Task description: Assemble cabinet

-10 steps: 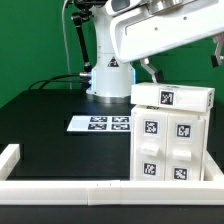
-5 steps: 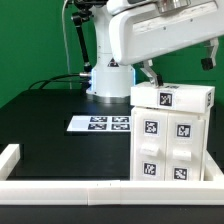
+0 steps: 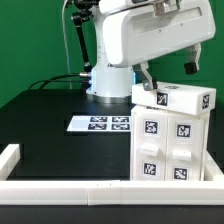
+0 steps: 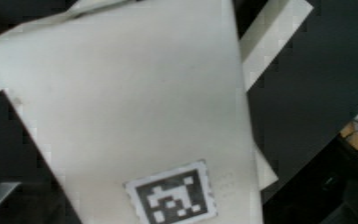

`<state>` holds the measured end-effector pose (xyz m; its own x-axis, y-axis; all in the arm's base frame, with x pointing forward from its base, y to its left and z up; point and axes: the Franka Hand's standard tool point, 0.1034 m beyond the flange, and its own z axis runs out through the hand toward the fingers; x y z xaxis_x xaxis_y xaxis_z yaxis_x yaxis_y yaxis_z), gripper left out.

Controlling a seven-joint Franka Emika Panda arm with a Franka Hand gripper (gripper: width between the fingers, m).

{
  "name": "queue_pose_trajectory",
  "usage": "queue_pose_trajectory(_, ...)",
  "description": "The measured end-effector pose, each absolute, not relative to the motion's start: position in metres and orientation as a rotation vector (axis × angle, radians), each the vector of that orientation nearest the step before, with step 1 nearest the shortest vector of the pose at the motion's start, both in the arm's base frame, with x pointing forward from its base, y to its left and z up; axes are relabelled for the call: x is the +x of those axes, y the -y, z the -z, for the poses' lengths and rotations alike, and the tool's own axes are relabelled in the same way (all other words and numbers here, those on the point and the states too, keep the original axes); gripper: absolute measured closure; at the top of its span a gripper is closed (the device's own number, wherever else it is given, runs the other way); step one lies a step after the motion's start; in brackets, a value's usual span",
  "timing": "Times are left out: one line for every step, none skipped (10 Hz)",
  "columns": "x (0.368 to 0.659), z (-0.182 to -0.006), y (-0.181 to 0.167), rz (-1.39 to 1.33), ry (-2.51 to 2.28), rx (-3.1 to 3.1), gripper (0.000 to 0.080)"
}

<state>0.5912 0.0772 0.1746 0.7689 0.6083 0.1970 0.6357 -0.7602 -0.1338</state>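
The white cabinet body (image 3: pixel 170 145) stands upright at the exterior view's right, with several black-and-white tags on its front. A flat white block (image 3: pixel 176 98) with tags lies on top of it, turned a little askew. My gripper (image 3: pixel 168 70) hangs just above that block. It is open, its dark fingers (image 3: pixel 147 73) set wide apart, one toward the block's near side, the other toward its far side. I cannot tell whether a finger touches the block. In the wrist view the white block (image 4: pixel 131 100) fills most of the picture, one of its tags (image 4: pixel 172 192) close to the jaws; the fingertips themselves are not clear there.
The marker board (image 3: pixel 100 124) lies flat on the black table, left of the cabinet in the exterior view. Low white border rails (image 3: pixel 70 188) run along the front edge and the left side. The arm's base (image 3: pixel 108 80) and black cables (image 3: pixel 55 80) stand at the back.
The arm has shifted toward the exterior view's left and come slightly lower. The flat block on top of the cabinet has turned a little. The jaws stay wide.
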Motion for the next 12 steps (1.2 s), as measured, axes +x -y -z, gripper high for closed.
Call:
queue_pose_trajectory(0.591, -0.171, -0.074, 0.214, 1.084, -2.737, 0.0002)
queue_pose_trajectory(0.592, -0.168, -0.072, 0.215, 1.135, -2.72, 0.0002)
queue_pose_trajectory(0.593, -0.166, -0.072, 0.212, 1.185, -2.709, 0.0002)
queue_pose_trajectory(0.593, -0.165, -0.073, 0.209, 1.174, -2.712, 0.0002)
queue_pose_trajectory(0.593, -0.163, -0.075, 0.198, 1.057, -2.755, 0.0002)
queue_pose_trajectory(0.594, -0.16, -0.077, 0.191, 0.952, -2.791, 0.0002)
queue_pose_trajectory(0.593, -0.156, -0.077, 0.175, 0.876, -2.812, 0.0002)
queue_pose_trajectory(0.592, -0.152, -0.076, 0.163, 0.835, -2.823, 0.0002)
queue_pose_trajectory(0.592, -0.151, -0.076, 0.16, 0.836, -2.824, 0.0002)
queue_pose_trajectory(0.592, -0.151, -0.076, 0.158, 0.857, -2.824, 0.0002)
queue_pose_trajectory(0.592, -0.152, -0.077, 0.154, 0.846, -2.831, 0.0124)
queue_pose_trajectory(0.593, -0.152, -0.075, 0.159, 0.843, -2.833, 0.0223)
